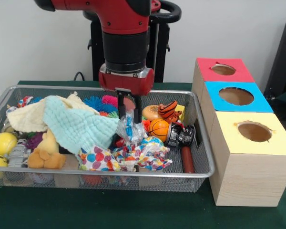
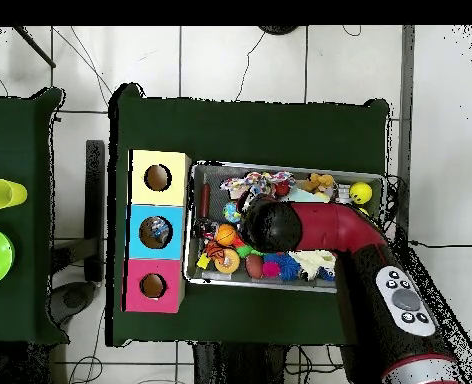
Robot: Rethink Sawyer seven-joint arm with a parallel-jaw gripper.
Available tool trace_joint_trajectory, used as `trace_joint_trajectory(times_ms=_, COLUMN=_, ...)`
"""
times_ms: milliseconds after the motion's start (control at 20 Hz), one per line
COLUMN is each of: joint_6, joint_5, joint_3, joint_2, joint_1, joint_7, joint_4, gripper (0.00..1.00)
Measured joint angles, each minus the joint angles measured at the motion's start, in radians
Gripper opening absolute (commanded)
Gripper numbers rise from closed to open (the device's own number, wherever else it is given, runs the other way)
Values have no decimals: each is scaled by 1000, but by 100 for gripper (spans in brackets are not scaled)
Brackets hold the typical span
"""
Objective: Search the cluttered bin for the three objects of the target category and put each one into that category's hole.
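One claw (image 1: 129, 112) clenched on a crinkly clear bag (image 1: 129, 128), above the cluttered bin (image 1: 200, 143).

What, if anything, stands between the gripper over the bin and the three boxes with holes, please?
The gripper hangs mid-bin at a crinkly clear wrapper. Toward the boxes lie a small basketball, a black-and-white can and the bin's side wall. All sit low, so a lifted path to the yellow-topped box looks open.
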Motion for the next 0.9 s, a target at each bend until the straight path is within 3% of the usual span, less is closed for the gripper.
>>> trace_joint_trajectory(times_ms=900, joint_6=172, joint_5=91, joint_3=56, joint_2=-77, joint_1=-75, joint_7=0, joint_4=137, gripper=0)
